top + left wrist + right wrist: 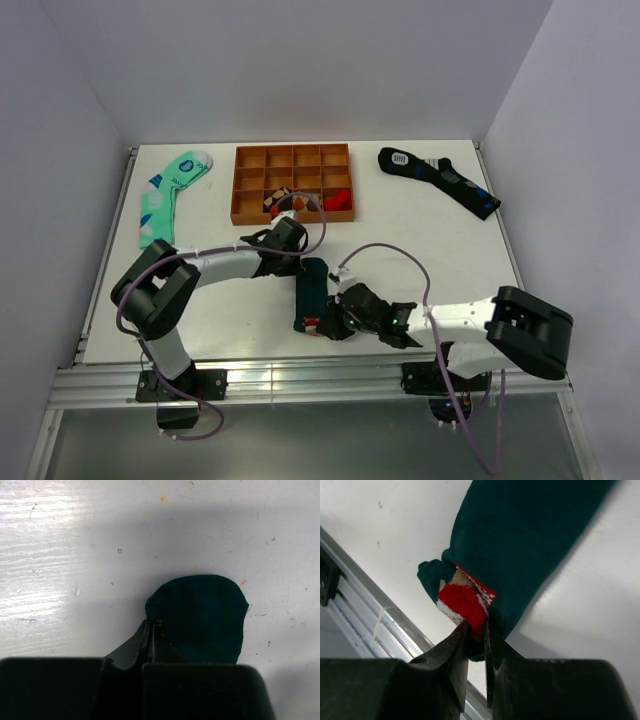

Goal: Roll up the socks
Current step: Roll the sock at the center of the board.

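Top external view: the socks [310, 295] lie flat at the centre of the table [450, 260]. Their long axis runs from just above frame centre down toward the lower edge, leaning slightly left at the bottom. One arm is stationed at each end, the left at the upper end and the right at the lower. A mint-green sock [165, 195], a compartment tray [240, 185] and a black sock [440, 180] sit well apart along the upper part of the table.

Left wrist view: the left gripper [152, 629] is fully closed. Its tips touch the left margin of the rounded dark-teal end, which fills the centre of the frame. Whether any fabric is caught between the tips cannot be confirmed.

Right wrist view: the right gripper [476, 630] is pinched on the turned-over end that bears the red figure [462, 602], with fabric visible between the jaws. The rest of the sock body extends away from this claw toward the upper right of the frame. The table's metal edge rail [380, 625] lies just beside the held end, at lower left.

Assessment: the governing relation is that the sock's length runs straight away from the right claw toward the left one. The right arm appears to be the working arm, since a first fold is already turned at its end. Any roll would have to travel along that axis toward the left claw. The left claw looks placed to hold the far end in position.
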{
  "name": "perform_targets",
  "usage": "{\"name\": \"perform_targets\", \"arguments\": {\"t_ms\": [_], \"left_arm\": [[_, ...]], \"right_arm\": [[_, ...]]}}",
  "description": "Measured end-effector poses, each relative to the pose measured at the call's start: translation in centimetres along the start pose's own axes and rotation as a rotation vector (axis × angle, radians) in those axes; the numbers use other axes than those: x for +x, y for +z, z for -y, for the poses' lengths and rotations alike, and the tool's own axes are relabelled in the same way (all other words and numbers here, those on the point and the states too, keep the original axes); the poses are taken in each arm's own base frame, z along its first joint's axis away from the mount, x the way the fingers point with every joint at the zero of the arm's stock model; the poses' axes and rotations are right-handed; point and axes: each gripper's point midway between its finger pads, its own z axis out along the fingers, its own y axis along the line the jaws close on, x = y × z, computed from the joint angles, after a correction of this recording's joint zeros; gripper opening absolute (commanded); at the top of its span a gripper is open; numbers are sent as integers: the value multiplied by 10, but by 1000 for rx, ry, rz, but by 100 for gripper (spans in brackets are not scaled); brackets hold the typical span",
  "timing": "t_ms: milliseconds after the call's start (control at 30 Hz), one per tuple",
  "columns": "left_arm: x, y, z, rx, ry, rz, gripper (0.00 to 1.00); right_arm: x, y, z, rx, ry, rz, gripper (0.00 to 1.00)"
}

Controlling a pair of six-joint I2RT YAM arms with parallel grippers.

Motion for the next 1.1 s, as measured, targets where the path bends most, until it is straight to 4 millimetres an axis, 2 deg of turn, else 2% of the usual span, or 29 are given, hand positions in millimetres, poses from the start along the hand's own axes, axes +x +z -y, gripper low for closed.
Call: {"name": "perform_targets", "arguments": {"t_ms": [100,333,467,533,633,667,767,900,933,1100], "left_arm": [[-1,0,-1,-3,-6,3,0],[-2,1,-1,1,-26,11,0],[-1,-1,-2,28,-43,39,1],[0,-3,-5,37,-49,52,5],[4,-7,-11,40,-61,68,19],[5,-9,-12,40,-66,73,27],[8,-15,-15,38,-69,94,39],[14,-27,-12,37,-37,125,41],[14,-33,-8,45,-27,138,45],[17,-71,15,107,30,234,46]], "right_arm": [[4,9,-5,-42,7,-77,15],[3,9,-1,-129,116,-182,16],[-1,10,2,-154,182,-274,14],[-2,11,5,-161,212,-324,11],[-3,9,9,-171,249,-385,6],[-3,8,11,-171,261,-409,5],[-4,5,14,-163,290,-469,0],[-7,4,16,-124,307,-553,0],[-7,4,16,-114,309,-572,0],[-10,2,19,-63,322,-660,0]]}}
